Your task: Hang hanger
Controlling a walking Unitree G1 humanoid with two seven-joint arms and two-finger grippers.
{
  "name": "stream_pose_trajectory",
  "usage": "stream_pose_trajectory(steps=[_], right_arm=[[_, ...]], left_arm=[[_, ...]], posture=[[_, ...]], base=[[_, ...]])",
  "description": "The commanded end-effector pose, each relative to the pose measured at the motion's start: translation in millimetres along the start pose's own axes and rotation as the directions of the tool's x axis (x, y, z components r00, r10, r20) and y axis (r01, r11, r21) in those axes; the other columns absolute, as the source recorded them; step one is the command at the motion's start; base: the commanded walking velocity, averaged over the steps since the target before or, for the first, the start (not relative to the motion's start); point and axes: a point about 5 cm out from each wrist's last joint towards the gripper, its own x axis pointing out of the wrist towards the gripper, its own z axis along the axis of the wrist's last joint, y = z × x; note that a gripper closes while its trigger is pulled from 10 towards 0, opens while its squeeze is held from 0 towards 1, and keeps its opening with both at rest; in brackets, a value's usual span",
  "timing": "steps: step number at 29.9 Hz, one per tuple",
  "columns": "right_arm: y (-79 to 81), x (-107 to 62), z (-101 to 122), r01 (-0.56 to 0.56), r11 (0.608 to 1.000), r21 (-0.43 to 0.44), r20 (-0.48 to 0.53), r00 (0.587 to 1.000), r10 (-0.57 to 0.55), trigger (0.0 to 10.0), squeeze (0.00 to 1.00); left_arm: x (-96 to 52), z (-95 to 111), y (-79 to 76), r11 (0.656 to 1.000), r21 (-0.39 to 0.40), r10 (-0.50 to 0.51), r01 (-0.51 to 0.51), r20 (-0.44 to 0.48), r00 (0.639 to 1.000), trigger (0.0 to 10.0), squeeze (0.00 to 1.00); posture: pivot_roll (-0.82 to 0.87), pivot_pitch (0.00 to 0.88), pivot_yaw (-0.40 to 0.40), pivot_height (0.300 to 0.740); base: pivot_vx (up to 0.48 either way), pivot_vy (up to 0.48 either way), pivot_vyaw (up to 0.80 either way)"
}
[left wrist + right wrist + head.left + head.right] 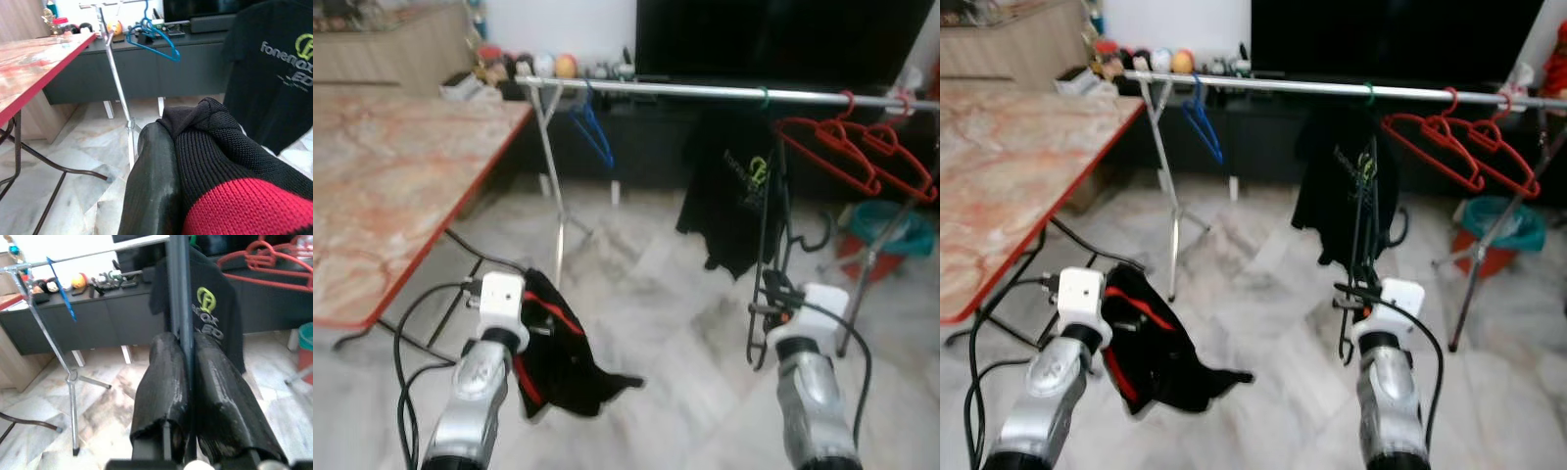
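A slim black hanger (765,245) stands upright in front of the silver clothes rail (705,92), below rail height. My right gripper (771,305) is shut on it, and in the right wrist view its bar (180,293) runs between the two fingers (161,377). My left gripper (540,328) is shut on a black garment with a red stripe (563,367), which hangs down over the floor. In the left wrist view the knit cloth (220,171) lies against one finger (151,186).
On the rail hang a blue hanger (592,127), a black printed T-shirt (729,196) and red hangers (857,152). A marble-topped table with a red edge (391,176) stands on the left. A teal bucket (891,230) sits at the right, and a dark TV unit (646,147) behind.
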Motion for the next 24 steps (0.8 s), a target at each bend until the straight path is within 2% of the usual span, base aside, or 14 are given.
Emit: stream_pose_trajectory(steps=[1, 4, 6, 7, 9, 14, 16, 18, 24], right_arm=[[11.3, 3.3, -1, -0.033, 0.999, 0.003, -0.011, 0.999, 0.033, 10.0, 0.0], [10.8, 3.8, -2, -0.033, 0.999, -0.004, -0.022, 0.999, 0.033, 10.0, 0.0], [6.9, 2.7, -10, -0.026, 0.999, -0.042, -0.088, 0.996, 0.022, 10.0, 0.0], [6.9, 2.7, -10, -0.026, 0.999, -0.042, -0.088, 0.996, 0.022, 10.0, 0.0], [-0.4, -1.8, -32, -0.035, 0.99, -0.133, -0.258, 0.966, -0.001, 10.0, 0.0], [-1.2, -4.4, -39, -0.061, 0.99, -0.128, -0.33, 0.944, 0.015, 10.0, 0.0], [-0.6, -4.3, -39, -0.07, 0.989, -0.13, -0.334, 0.942, 0.023, 10.0, 0.0], [2.8, 1.3, -30, -0.072, 0.99, -0.118, -0.277, 0.96, 0.037, 10.0, 0.0], [8.6, 5.7, -24, -0.101, 0.988, -0.119, -0.245, 0.967, 0.07, 10.0, 0.0]], left_arm=[[0.9, 6, 9.5, 1.0, 0.015, 0.026, -0.026, 0.018, 1.0, 10.0, 0.0], [1.4, 6, 8.7, 1.0, 0.013, 0.026, -0.026, 0.016, 1.0, 10.0, 0.0], [1.3, 4, 7.2, 1.0, 0.012, 0.024, -0.024, 0.011, 1.0, 10.0, 0.0], [1.3, 4, 7.2, 1.0, 0.012, 0.024, -0.024, 0.011, 1.0, 10.0, 0.0], [1.2, 4, 6.5, 1.0, 0.013, 0.022, -0.022, 0.009, 1.0, 10.0, 0.0], [0.8, 4, 6.9, 1.0, 0.014, 0.025, -0.025, 0.011, 1.0, 10.0, 0.0], [0.8, 4, 6.9, 1.0, 0.014, 0.025, -0.025, 0.011, 1.0, 10.0, 0.0], [0.8, 4, 6.7, 1.0, 0.013, 0.023, -0.024, 0.013, 1.0, 10.0, 0.0], [0.5, 3, 5.0, 1.0, 0.011, 0.02, -0.02, 0.01, 1.0, 10.0, 0.0]], posture=[[0.0, 0.036, 0.005, 0.74], [-0.01, 0.038, 0.006, 0.74], [-0.01, 0.04, 0.007, 0.74], [-0.01, 0.04, 0.007, 0.74], [-0.01, 0.037, 0.006, 0.74], [-0.01, 0.029, 0.004, 0.74], [-0.01, 0.029, 0.004, 0.74], [-0.01, 0.025, 0.005, 0.74], [-0.01, 0.009, 0.005, 0.74]], base=[[0.368, 0.0, 0.0], [0.364, 0.0, 0.0], [0.364, 0.0, 0.0], [0.364, 0.0, 0.0], [0.366, 0.0, 0.0], [0.366, 0.0, 0.0], [0.368, 0.0, 0.0], [0.364, 0.0, 0.0], [0.365, 0.0, 0.0]])
